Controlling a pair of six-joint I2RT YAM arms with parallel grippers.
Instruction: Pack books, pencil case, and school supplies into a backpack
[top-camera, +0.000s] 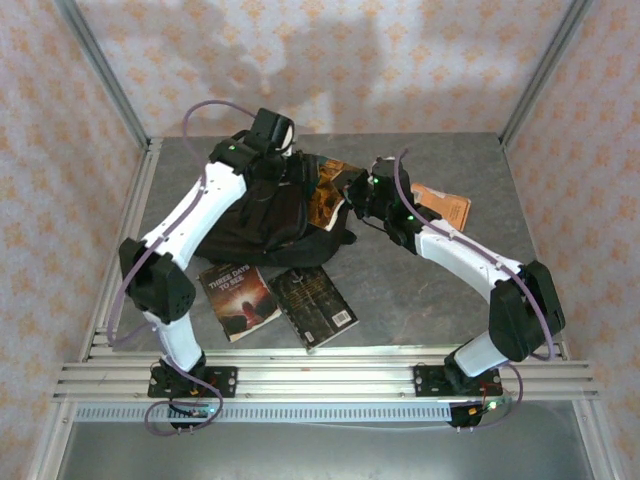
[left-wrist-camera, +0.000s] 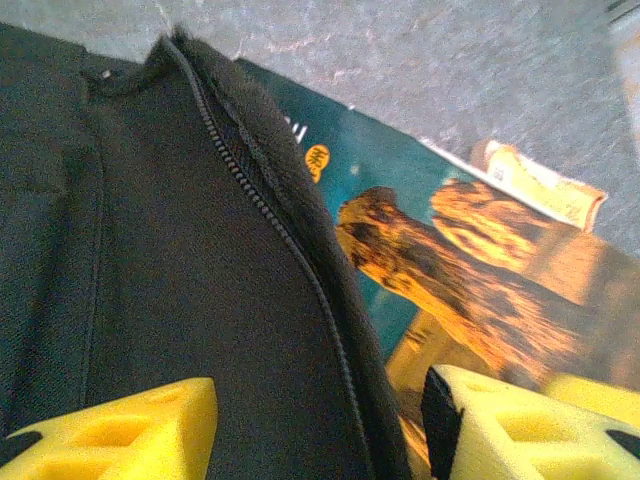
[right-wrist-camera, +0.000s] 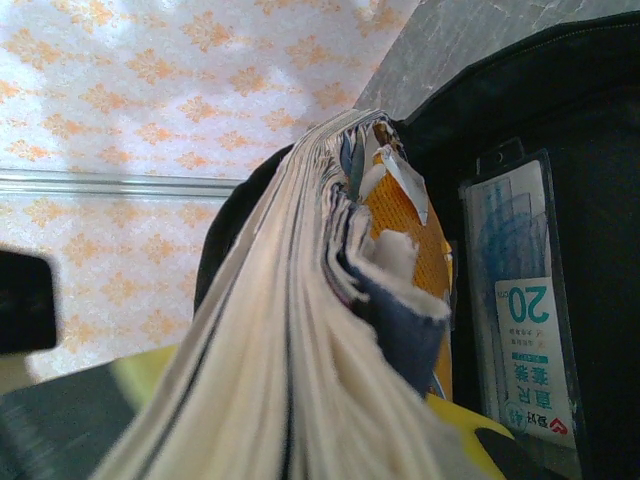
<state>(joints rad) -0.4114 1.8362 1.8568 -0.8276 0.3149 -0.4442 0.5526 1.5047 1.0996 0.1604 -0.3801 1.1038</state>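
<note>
Black fabric dominates the overhead view: a large soft black fabric backpack (top-camera: 265, 222) slumps on the grey table (top-camera: 430, 300). The right gripper (top-camera: 358, 190) is clamped on a blue-and-orange paperback book (top-camera: 332, 196), whose far end meets the backpack's right-hand rim. The left gripper (top-camera: 285, 162) hangs over the backpack's top. A dark paperback with a reddish glow (top-camera: 238, 300) and a black-grey paperback (top-camera: 313, 306) lie flat nearer the front, and a thin orange booklet (top-camera: 447, 207) lies out to the right. From the left wrist, the left gripper's (left-wrist-camera: 320, 430) yellow fingers (left-wrist-camera: 130, 430) stand apart astride the backpack's (left-wrist-camera: 150, 260) zip edge, not pinching it, while the book's (left-wrist-camera: 440, 270) cover runs under that edge. From the right wrist, the right gripper (right-wrist-camera: 320, 425) holds the book (right-wrist-camera: 290, 340) edge-on, pages toward the backpack's (right-wrist-camera: 595, 120) dark mouth, beside a clear-sleeved packet marked 20 (right-wrist-camera: 520, 340). The book's long axis appears to run from the right gripper leftward into the opening, so the right arm (top-camera: 470, 262), already holding it, seems placed to slide it in.
</note>
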